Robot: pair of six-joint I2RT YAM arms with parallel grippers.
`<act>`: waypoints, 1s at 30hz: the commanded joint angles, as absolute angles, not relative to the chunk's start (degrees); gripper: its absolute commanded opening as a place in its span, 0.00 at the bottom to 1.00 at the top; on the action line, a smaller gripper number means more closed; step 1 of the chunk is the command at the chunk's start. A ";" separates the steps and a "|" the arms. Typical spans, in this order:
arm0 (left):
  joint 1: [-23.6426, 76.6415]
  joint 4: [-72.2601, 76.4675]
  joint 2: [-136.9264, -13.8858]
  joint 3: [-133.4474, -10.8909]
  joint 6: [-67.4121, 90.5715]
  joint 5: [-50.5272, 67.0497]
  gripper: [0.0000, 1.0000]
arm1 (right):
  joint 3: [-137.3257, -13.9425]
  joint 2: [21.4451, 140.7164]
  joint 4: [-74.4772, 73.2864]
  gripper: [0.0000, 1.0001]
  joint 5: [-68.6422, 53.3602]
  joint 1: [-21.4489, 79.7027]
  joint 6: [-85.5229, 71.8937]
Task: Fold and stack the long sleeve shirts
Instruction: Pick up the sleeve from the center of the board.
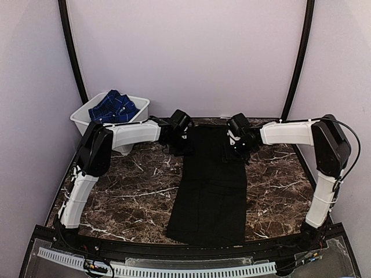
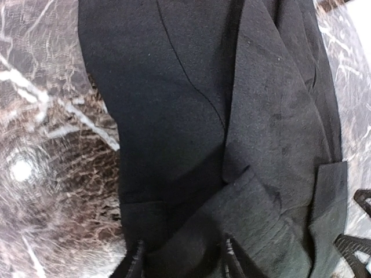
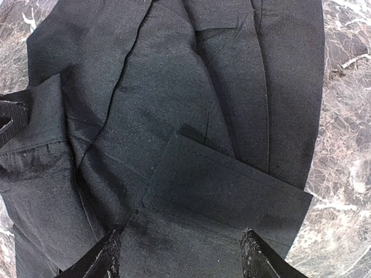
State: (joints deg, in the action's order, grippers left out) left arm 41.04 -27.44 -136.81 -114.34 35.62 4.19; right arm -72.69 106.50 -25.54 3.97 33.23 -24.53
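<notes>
The black long sleeve shirt (image 1: 208, 185) lies on the marble table as a long strip folded lengthwise, running from the far middle to the near edge. My left gripper (image 1: 181, 139) is at the strip's left side and my right gripper (image 1: 239, 145) at its right side. In the left wrist view the gripper (image 2: 182, 260) is open, low over the black cloth (image 2: 174, 116). In the right wrist view the gripper (image 3: 181, 258) is partly open over folded layers of the cloth (image 3: 191, 87). The dark blue checked shirt (image 1: 113, 108) lies crumpled in the tub.
A white plastic tub (image 1: 81, 119) stands at the far left corner, behind my left arm. Dark marble tabletop (image 1: 133, 191) shows on both sides of the black shirt. Purple walls enclose the table on three sides.
</notes>
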 commanded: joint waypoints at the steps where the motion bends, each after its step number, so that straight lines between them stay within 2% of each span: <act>1: 41.22 -27.09 -133.72 -115.80 36.00 6.14 0.34 | -71.91 104.96 -23.79 0.68 4.72 33.22 -25.05; 3: 41.22 -27.24 -133.36 -115.83 36.03 6.00 0.24 | -71.67 104.91 -23.75 0.68 4.97 33.22 -25.07; 8: 41.26 -27.93 -132.56 -115.76 35.09 4.79 0.17 | -70.90 104.71 -23.40 0.68 5.25 33.17 -25.44; 21: 41.46 -27.80 -128.42 -114.84 32.63 3.58 0.07 | -70.96 106.74 -23.29 0.86 6.03 33.62 -26.44; 25: 41.56 -27.25 -126.83 -113.59 32.46 3.43 0.01 | -72.24 109.11 -23.57 0.86 7.27 34.16 -26.86; 30: 41.57 -26.89 -124.66 -111.45 32.44 3.31 0.00 | -73.68 111.73 -23.91 0.83 8.78 34.95 -27.32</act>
